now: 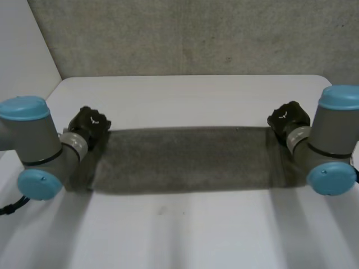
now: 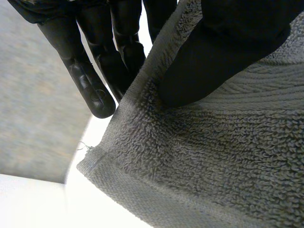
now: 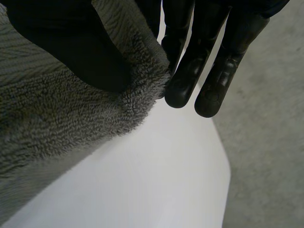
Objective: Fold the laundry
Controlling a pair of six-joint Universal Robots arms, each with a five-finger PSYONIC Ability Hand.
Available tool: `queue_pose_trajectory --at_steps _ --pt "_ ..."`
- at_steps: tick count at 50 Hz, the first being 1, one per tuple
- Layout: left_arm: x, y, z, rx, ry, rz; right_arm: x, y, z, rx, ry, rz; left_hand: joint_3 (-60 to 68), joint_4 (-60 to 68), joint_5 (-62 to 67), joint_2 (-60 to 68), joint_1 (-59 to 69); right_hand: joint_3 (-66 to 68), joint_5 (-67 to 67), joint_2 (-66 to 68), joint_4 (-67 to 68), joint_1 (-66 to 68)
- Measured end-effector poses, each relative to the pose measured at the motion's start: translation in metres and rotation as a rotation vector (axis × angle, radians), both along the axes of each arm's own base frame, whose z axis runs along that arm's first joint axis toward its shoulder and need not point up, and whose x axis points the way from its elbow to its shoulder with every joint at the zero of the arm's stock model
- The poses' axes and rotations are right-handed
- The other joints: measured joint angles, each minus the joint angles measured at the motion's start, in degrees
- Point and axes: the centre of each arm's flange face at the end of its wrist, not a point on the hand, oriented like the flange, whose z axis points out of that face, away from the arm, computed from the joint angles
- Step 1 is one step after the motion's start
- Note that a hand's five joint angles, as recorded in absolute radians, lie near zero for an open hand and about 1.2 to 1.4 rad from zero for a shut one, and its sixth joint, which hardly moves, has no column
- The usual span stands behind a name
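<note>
Left hand (image 2: pixel 228 47): thumb and fingers clamp the towel (image 2: pixel 213 166) just inside a corner. Right hand (image 3: pixel 61 42) pinches the opposite end, barely past the hem. The towel spans mid-table (image 1: pixel 185 235), short of both side edges. Risk: the shallow right bite slips under tension, giving a skewed fold.

No text, label, brand or number can be read on the grey towel (image 1: pixel 185 159) or the white table (image 1: pixel 185 95). A small white mark (image 1: pixel 94 119) sits on the back of the left hand (image 1: pixel 85 128). The right hand (image 1: pixel 293 121) bears another, and both are too small to make out.
</note>
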Motion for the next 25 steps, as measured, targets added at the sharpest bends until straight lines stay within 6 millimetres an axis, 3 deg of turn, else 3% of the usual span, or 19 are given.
queue_pose_trajectory --at_steps 6,15,17,19,20,21,22,25 --pt "-0.009 -0.021 -0.002 -0.103 0.022 -0.009 0.014 -0.011 -0.008 -0.072 -0.015 0.005 0.0 0.0 0.0 0.0 0.0 0.0 0.0 0.0 0.0 0.0" --pt "-0.016 -0.031 -0.017 -0.115 0.021 -0.022 0.016 -0.018 -0.017 -0.084 -0.009 -0.015 0.0 0.0 0.0 0.0 0.0 -4.6 -3.2 -4.3 -4.3 -1.5" --pt "-0.016 -0.032 -0.020 -0.112 0.019 -0.023 0.016 -0.018 -0.018 -0.084 -0.011 -0.018 -10.2 -10.1 -9.9 -11.7 -11.4 -21.6 -18.9 -22.5 -21.7 -17.9" --pt "-0.017 -0.032 -0.022 -0.111 0.017 -0.023 0.016 -0.018 -0.016 -0.085 -0.014 -0.023 -32.1 -32.5 -30.8 -32.6 -35.5 -44.7 -41.2 -44.5 -43.9 -37.0" --pt "-0.017 -0.032 -0.021 -0.112 0.018 -0.024 0.015 -0.018 -0.015 -0.088 -0.016 -0.025 -32.1 -32.5 -30.8 -32.6 -35.5 -50.5 -48.1 -50.0 -50.8 -40.9" --pt "-0.017 -0.032 -0.020 -0.114 0.018 -0.024 0.015 -0.019 -0.012 -0.092 -0.020 -0.028 -46.0 -45.5 -45.3 -46.4 -47.2 -53.1 -50.3 -52.2 -52.9 -42.0" --pt "-0.019 -0.031 -0.017 -0.121 0.021 -0.026 0.014 -0.019 -0.006 -0.104 -0.029 -0.035 -52.5 -52.1 -51.2 -52.6 -52.0 -54.8 -52.2 -53.7 -54.7 -42.8" --pt "-0.021 -0.029 -0.006 -0.139 0.031 -0.030 0.011 -0.019 0.009 -0.127 -0.060 -0.049 -57.2 -57.3 -56.3 -57.5 -56.8 -56.1 -53.2 -54.8 -55.2 -43.0"
